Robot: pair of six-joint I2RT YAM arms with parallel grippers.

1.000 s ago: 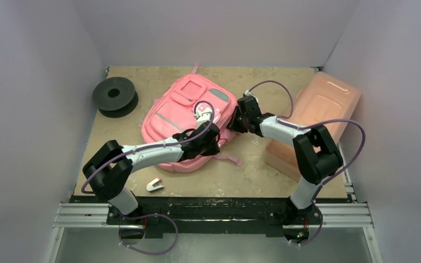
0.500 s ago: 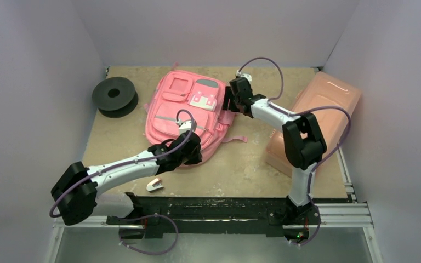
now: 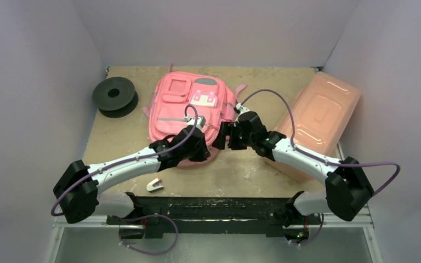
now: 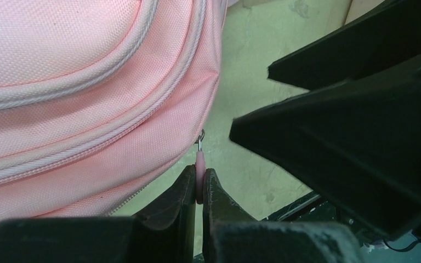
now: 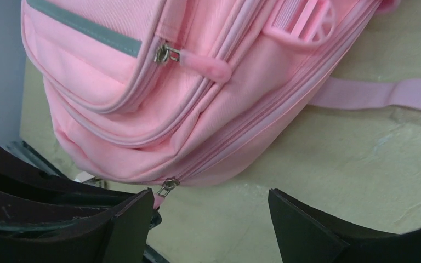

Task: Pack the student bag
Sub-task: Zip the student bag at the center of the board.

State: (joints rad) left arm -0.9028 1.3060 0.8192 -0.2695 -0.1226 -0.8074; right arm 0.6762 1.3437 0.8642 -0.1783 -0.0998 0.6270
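Right gripper (image 5: 208, 205) has opened, jaws apart, and shifted to the student bag's (image 3: 178, 107) near corner. Left gripper (image 4: 198, 187) stays clamped on the zipper pull (image 4: 200, 163); unzipping judged imminent.

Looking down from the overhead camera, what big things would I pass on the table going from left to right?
Black spool → pink backpack → salmon-pink box.
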